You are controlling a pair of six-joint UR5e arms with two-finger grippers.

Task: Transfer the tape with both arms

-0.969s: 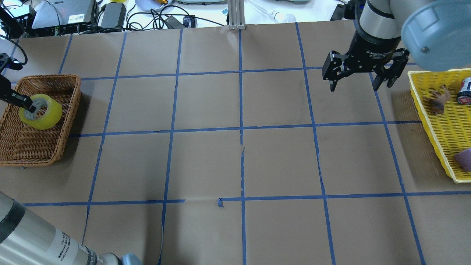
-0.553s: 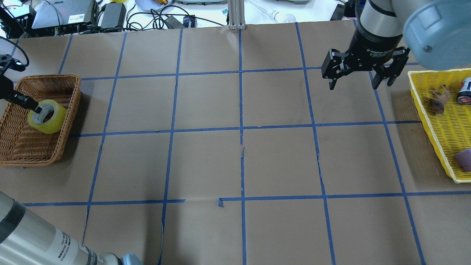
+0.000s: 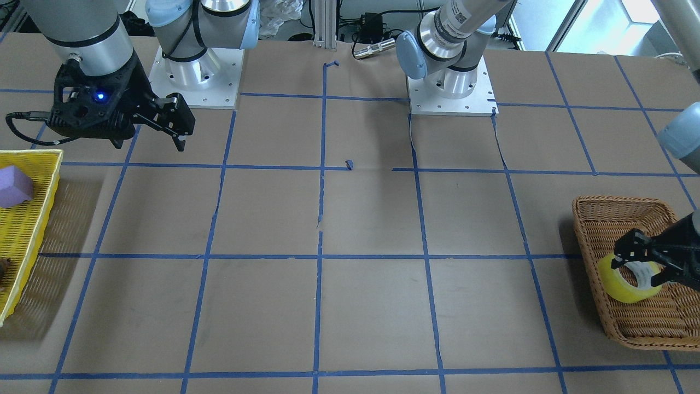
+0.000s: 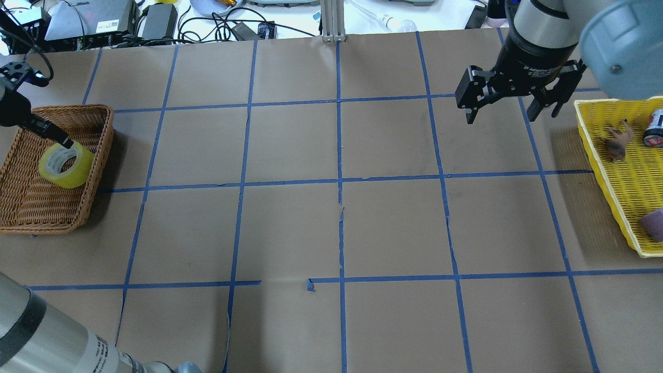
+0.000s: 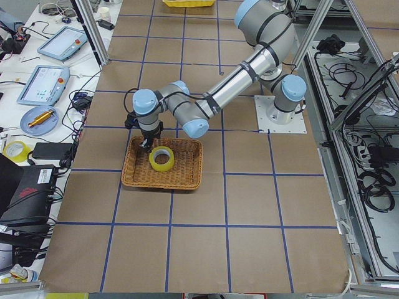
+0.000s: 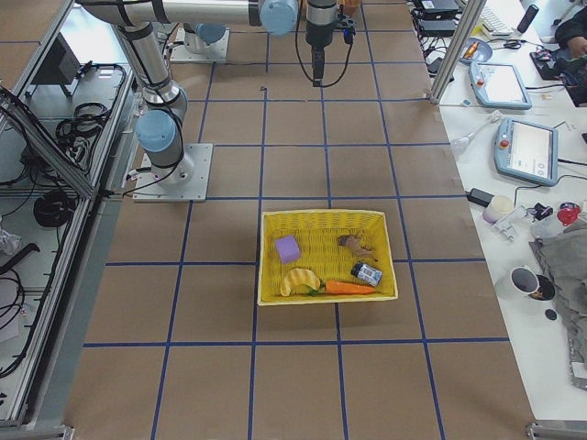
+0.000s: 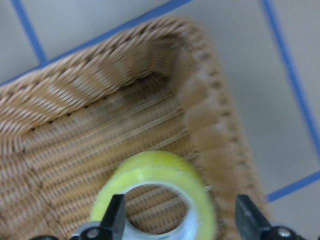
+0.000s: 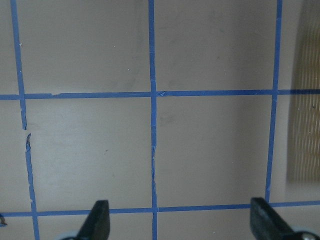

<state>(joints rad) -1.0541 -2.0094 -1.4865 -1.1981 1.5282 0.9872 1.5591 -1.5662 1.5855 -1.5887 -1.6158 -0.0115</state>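
Note:
The yellow tape (image 4: 66, 166) lies in the wicker basket (image 4: 31, 207) at the table's left end, tilted with its white core facing up. It also shows in the front view (image 3: 629, 284) and the left side view (image 5: 162, 159). My left gripper (image 4: 59, 142) is open just above the roll. In the left wrist view the gripper (image 7: 182, 220) has one finger over the core and the other outside the tape (image 7: 165, 170), on its right. My right gripper (image 4: 505, 118) is open and empty, high over the far right of the table, beside the yellow tray (image 4: 611, 171).
The yellow tray holds a purple block (image 4: 653, 224), a small brown figure (image 4: 616, 142) and a can (image 4: 655, 127). Blue tape lines grid the brown table. Cables and electronics lie along the far edge (image 4: 155, 20). The left arm's tube (image 4: 46, 342) crosses the near left corner.
The left gripper lowered the tape into the basket, let it go and drew back up and away. The right gripper rose slightly and stayed open.

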